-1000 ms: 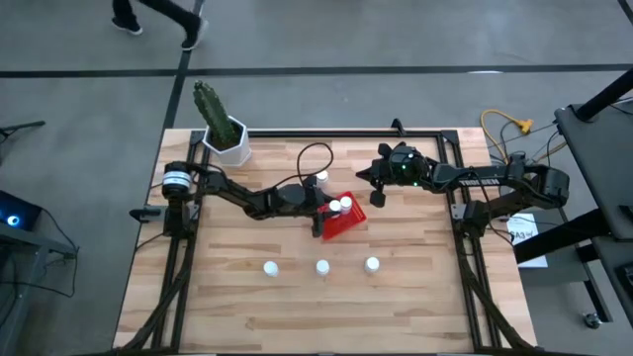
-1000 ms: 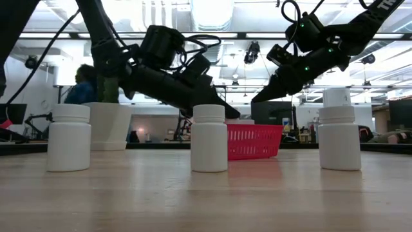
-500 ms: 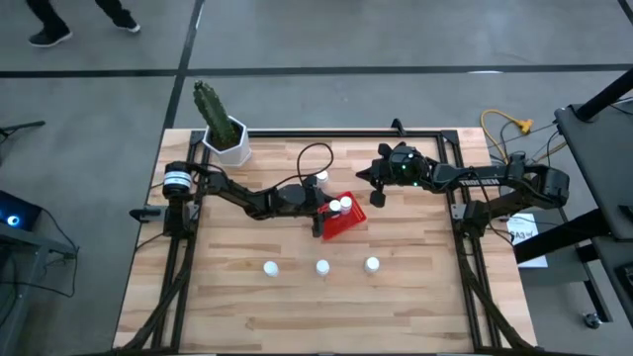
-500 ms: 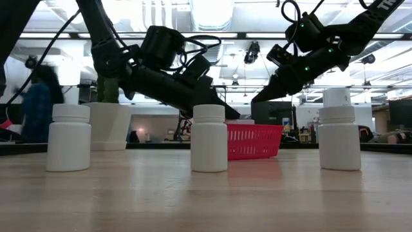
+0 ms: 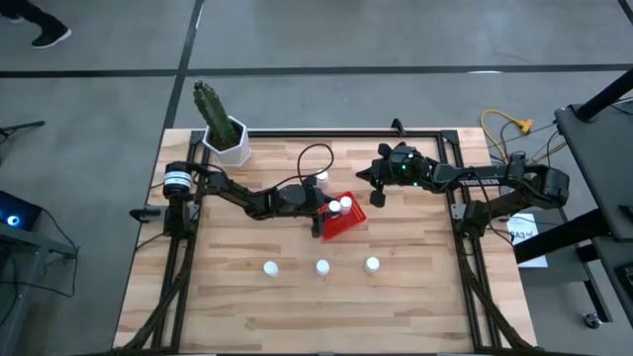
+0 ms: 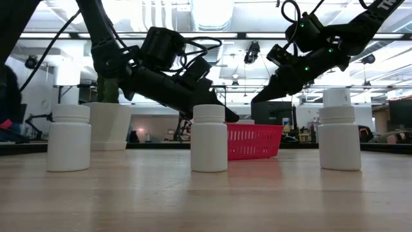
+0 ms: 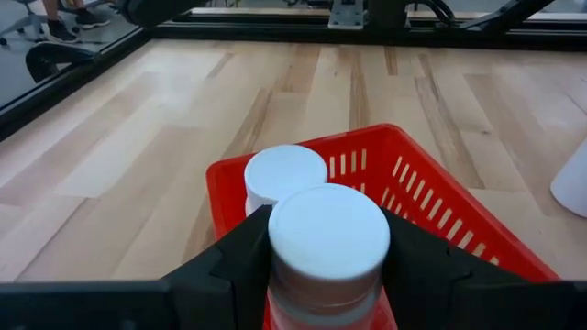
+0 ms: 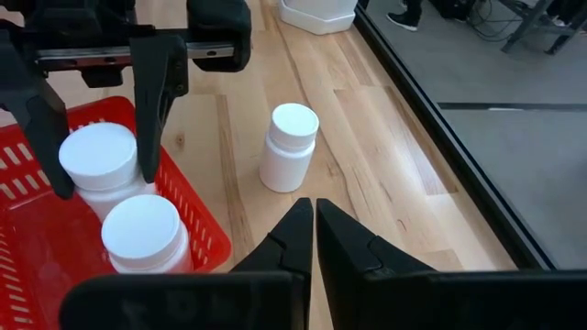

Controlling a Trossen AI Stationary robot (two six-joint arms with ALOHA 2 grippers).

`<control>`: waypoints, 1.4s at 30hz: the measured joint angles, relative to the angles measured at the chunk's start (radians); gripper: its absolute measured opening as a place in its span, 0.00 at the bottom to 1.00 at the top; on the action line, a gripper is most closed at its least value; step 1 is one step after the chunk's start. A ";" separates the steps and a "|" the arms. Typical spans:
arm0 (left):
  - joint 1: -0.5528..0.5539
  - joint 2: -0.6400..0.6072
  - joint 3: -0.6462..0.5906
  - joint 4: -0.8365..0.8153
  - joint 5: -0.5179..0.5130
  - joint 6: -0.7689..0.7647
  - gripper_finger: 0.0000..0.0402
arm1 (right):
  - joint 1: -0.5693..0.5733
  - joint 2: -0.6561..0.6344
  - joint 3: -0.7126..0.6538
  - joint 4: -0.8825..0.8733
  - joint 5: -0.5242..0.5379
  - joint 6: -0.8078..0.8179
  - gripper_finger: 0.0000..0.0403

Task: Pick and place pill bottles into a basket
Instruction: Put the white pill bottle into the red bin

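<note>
The red basket [image 5: 348, 223] sits mid-table. My left gripper [image 5: 331, 210] reaches in from the left, shut on one pill bottle [image 7: 328, 240] over the basket's left part. A second bottle [image 7: 284, 172] stands in the basket just beyond it. One more bottle [image 5: 321, 178] stands on the table behind the basket. Three bottles [image 5: 270, 267], [image 5: 322, 266], [image 5: 372, 264] stand in a row nearer the front. My right gripper [image 5: 376, 197] hovers shut, off the table, right of and behind the basket, holding nothing. My left gripper pinches the bottle between its two fingers [image 7: 246, 261], which lie on opposite sides of the body just below the cap [image 7: 275, 280]. They come from the table's left, slanting slightly down. The bottle stands upright inside the basket; the basket hides its base.
A white hexagonal pot with a cactus [image 5: 226, 135] stands at the far left corner. Black frame rails [image 5: 336, 132] border the table's far side and both ends. Bare wood lies open in front of the bottle row.
</note>
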State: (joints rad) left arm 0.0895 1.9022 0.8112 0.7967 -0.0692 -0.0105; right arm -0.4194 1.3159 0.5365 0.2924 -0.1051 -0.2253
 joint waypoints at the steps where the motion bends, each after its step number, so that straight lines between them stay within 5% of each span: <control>1: 0.000 0.000 0.000 0.000 0.000 0.000 0.39 | 0.000 0.000 0.000 0.000 0.000 0.000 0.02; 42: 0.000 0.000 -0.001 -0.001 0.038 -0.002 0.39 | 0.000 0.000 0.000 0.000 -0.004 0.005 0.02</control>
State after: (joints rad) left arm 0.0895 1.9022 0.8104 0.7956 -0.0311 -0.0128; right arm -0.4198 1.3163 0.5365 0.2928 -0.1093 -0.2207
